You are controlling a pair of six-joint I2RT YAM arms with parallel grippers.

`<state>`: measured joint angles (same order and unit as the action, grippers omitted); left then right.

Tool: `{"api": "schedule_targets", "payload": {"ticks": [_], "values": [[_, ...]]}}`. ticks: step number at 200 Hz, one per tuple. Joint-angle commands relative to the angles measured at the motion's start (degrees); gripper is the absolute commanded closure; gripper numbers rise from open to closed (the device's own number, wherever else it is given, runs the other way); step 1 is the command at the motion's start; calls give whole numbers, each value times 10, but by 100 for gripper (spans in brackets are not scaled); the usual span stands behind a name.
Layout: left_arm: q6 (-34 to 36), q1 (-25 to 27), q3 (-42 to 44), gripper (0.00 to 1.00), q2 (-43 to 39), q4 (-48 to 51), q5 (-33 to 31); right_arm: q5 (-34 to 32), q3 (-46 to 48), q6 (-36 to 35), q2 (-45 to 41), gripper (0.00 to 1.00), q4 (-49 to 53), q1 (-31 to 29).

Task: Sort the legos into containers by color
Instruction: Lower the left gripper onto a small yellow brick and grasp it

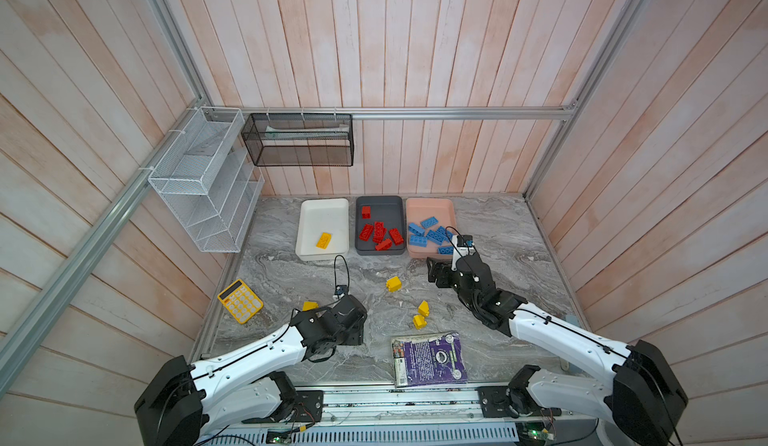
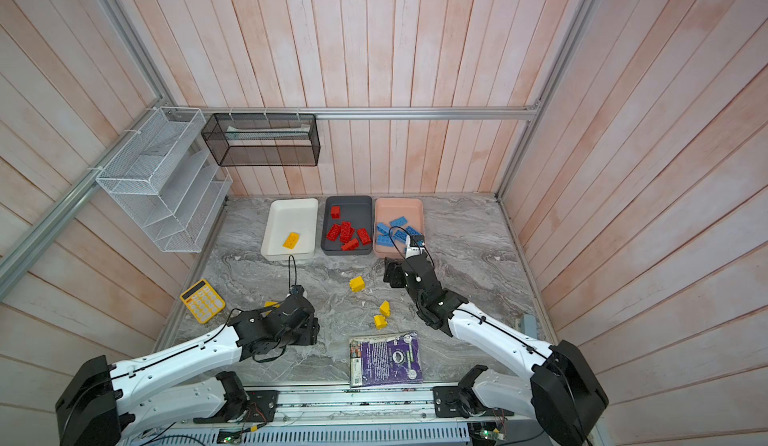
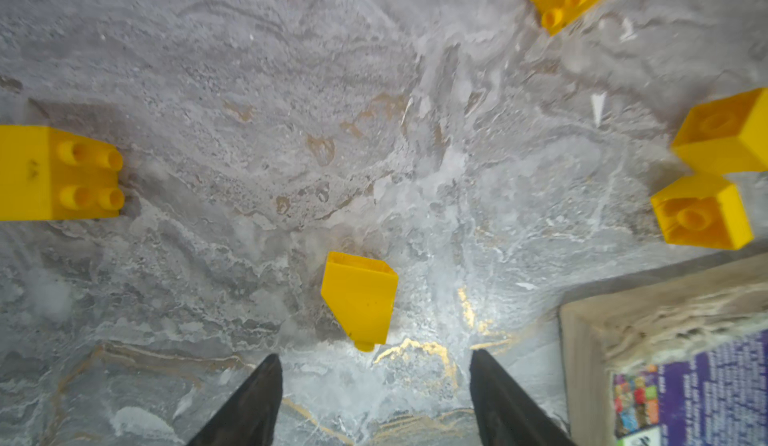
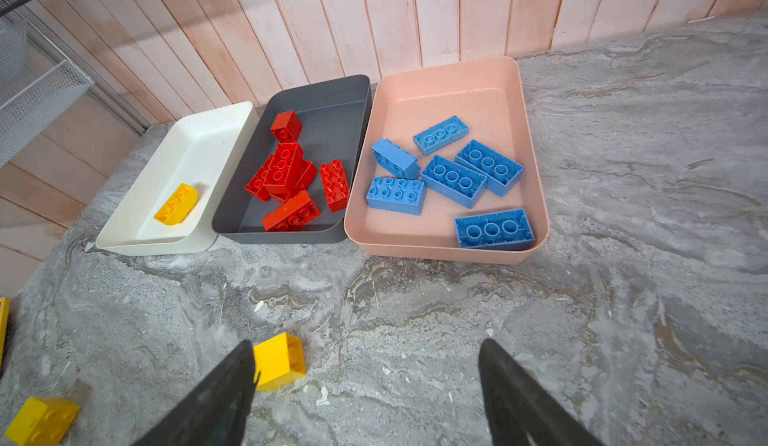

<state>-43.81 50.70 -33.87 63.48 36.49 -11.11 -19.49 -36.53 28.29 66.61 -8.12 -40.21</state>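
Now: sorting yellows | left gripper (image 3: pixel 374 354) spread before sloped yellow lego (image 3: pixel 359 298); right gripper (image 4: pixel 366 343) spread, empty | next: pinch; white tray (image 1: pixel 324 215)

Red legos (image 1: pixel 380 232), dark grey tray (image 1: pixel 386 209), blue legos (image 1: pixel 432 237), salmon tray (image 1: pixel 428 208), grey marbled table (image 1: pixel 507 265)

No text can be read anywhere. The purple cover of the book (image 1: pixel 430 358) on the counter (image 1: pixel 519 257) carries lines of small pale print and a round emblem, too blurred to make out in both top views. The left wrist view shows a corner of the same cover (image 3: pixel 706 394) with smeared lettering and small coloured pictures, also illegible. The keys of the calculator (image 1: pixel 240 300) are too small to read. A yellow brick (image 3: pixel 50 174) in the left wrist view bears a faint dark mark on its side; whether it is digits cannot be told
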Motion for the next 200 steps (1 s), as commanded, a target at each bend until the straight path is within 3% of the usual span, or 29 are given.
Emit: {"api": "schedule_targets", "payload": {"ticks": [1,105,200], "values": [[0,2,4,28,23,-36,-1,-27,5,4,-12,16,-31,-1],[33,1,-22,33,131,-50,-41,-13,17,0,10,15,-51,-1],[28,2,-51,56,166,-53,-60,-16,27,-6,1,15,-51,-1]]}}
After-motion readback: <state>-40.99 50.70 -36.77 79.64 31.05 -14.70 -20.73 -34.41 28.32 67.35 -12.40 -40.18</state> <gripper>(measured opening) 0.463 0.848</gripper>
